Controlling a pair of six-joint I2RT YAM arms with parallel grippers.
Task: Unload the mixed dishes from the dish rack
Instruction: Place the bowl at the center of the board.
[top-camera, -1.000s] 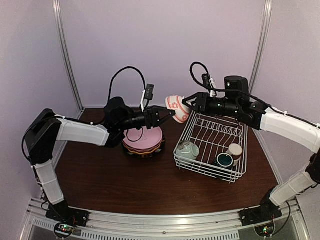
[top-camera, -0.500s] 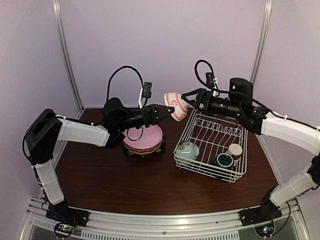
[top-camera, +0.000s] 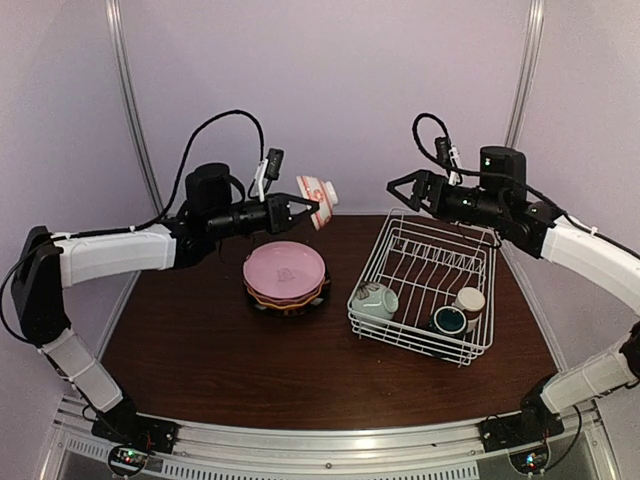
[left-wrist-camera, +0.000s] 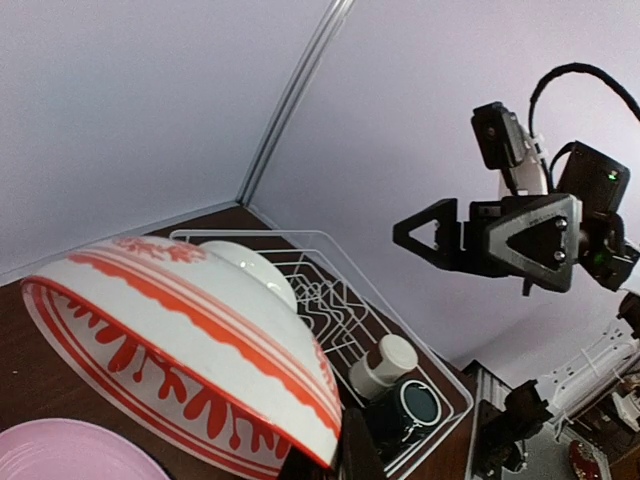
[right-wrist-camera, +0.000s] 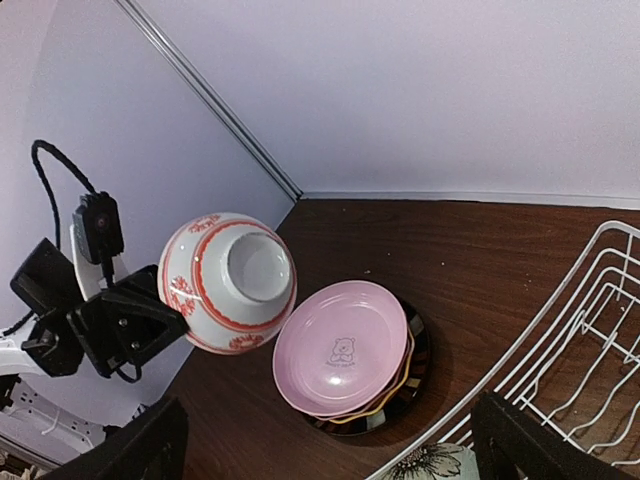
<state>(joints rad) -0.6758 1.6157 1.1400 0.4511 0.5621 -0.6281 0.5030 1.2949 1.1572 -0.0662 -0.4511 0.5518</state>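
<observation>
Red-patterned bowl (top-camera: 320, 189) had passed wholly to the left claw (top-camera: 306, 207), clenched on its rim and drawn back left above the pink plates (top-camera: 285, 270) on the desk (top-camera: 200, 350). The right claw (top-camera: 397, 192), released and gaping, hovered over the far-left corner of the dish rack (top-camera: 405, 340); inside lay a pale green bowl (top-camera: 375, 300) and two small cups (top-camera: 468, 300).

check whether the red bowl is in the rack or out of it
Out. The left gripper holds the red bowl tipped in the air, left of the rack, near the pink plates.
</observation>
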